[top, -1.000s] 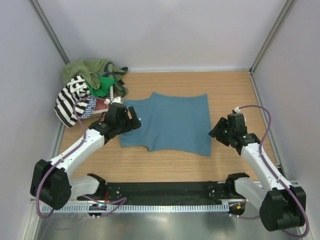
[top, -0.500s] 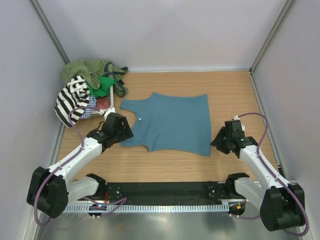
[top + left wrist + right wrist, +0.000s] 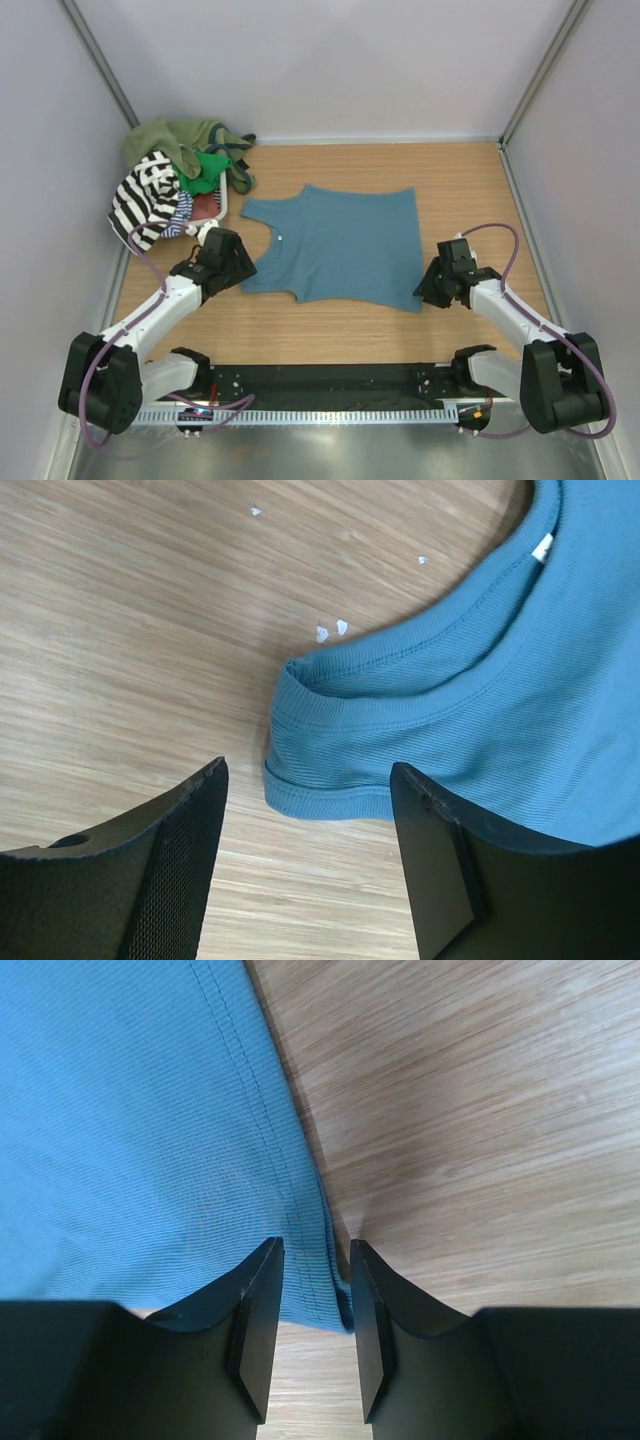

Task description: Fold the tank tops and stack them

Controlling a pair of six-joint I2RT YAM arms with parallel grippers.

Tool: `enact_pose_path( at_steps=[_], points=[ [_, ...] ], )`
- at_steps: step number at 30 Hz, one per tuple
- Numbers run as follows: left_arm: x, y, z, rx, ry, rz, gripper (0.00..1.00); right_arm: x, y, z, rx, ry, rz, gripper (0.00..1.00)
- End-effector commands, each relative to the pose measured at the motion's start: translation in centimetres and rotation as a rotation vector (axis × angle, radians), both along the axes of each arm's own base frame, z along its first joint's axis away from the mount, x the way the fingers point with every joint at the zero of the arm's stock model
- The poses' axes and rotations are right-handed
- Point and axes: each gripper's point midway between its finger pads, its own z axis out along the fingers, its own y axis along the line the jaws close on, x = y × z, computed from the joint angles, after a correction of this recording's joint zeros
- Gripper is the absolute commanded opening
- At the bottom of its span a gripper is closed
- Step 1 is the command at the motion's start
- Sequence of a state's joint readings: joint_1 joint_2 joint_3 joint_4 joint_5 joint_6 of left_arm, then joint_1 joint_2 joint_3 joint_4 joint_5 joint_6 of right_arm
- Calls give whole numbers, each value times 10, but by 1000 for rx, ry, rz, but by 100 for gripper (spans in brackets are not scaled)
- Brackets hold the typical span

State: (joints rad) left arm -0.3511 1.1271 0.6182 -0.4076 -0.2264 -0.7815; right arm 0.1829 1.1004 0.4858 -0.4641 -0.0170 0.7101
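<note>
Your left gripper (image 3: 308,780) hung over the table (image 3: 470,180) with jaws spread wide, released and holding nothing. The strap end of the teal tank top (image 3: 340,245) lay flat on the wood between its 2 fingers, touching neither. Your right gripper (image 3: 315,1260) sat low at the opposite end of the same garment, its jaws drawn narrow around the stitched hem corner. Whether the pads had already bitten the cloth could not be told.

The likely trouble on the left was a shallow catch: the strap end was a rolled double layer, and a close that took only the top ply would probably peel it open when lifted. On the right, the corner sat at the very edge of the jaws, so a slight drift outward could have shut them on bare wood. An uneven lift by the 2 arms would likely skew the fold.

Behind and to the outside of the left gripper sat the heap of other tops (image 3: 185,150), the black-and-white striped one (image 3: 140,200) nearest. Small white specks (image 3: 330,630) dotted the wood just ahead of the left jaws. Nothing lay across the teal top itself.
</note>
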Motion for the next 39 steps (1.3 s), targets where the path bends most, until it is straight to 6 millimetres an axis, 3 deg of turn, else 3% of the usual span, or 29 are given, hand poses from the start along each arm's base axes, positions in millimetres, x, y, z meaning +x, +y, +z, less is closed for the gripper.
enact_pose_path(
  at_steps=[1, 3, 4, 7, 11, 17, 21, 26, 28, 29, 31, 32, 33, 39],
  points=[
    [9, -2, 0, -18, -24, 7, 66, 12, 5, 3, -4, -39, 18, 38],
    [8, -4, -4, -23, -15, 1, 66, 13, -1, 0, -51, -29, 4, 33],
    [9, -4, -6, -23, -9, 1, 66, 13, -2, -1, -69, -27, 1, 24],
    [10, -8, -11, -40, 1, -4, 63, 15, -7, 0, -99, -21, -16, 10],
    [11, -11, -21, -46, 28, -6, 53, 15, -19, 5, -153, -24, -68, 4],
    [13, -7, -33, -27, 51, 7, 28, 15, -27, 13, -181, -41, -109, 2],
    [15, -3, -42, -18, 75, 17, 3, 17, -32, 21, -200, -53, -129, 2],
    [22, 13, -35, -16, 62, 81, 0, 18, -35, 27, -215, -65, -136, 11],
    [23, 19, -26, 0, 43, 102, 9, 18, -35, 29, -216, -71, -138, 22],
    [22, 21, -24, 8, 40, 101, 34, 18, -36, 31, -219, -75, -136, 25],
    [22, 17, -16, -6, 18, 72, 61, 19, -33, 34, -208, -85, -125, 32],
    [21, 14, -14, -20, 12, 59, 74, 20, -33, 38, -204, -98, -125, 42],
    [19, 14, -12, -23, 10, 53, 75, 20, -32, 40, -196, -105, -123, 50],
    [9, -6, 15, -133, -60, -16, 70, 12, -19, 53, -134, -113, -93, 44]
  ],
)
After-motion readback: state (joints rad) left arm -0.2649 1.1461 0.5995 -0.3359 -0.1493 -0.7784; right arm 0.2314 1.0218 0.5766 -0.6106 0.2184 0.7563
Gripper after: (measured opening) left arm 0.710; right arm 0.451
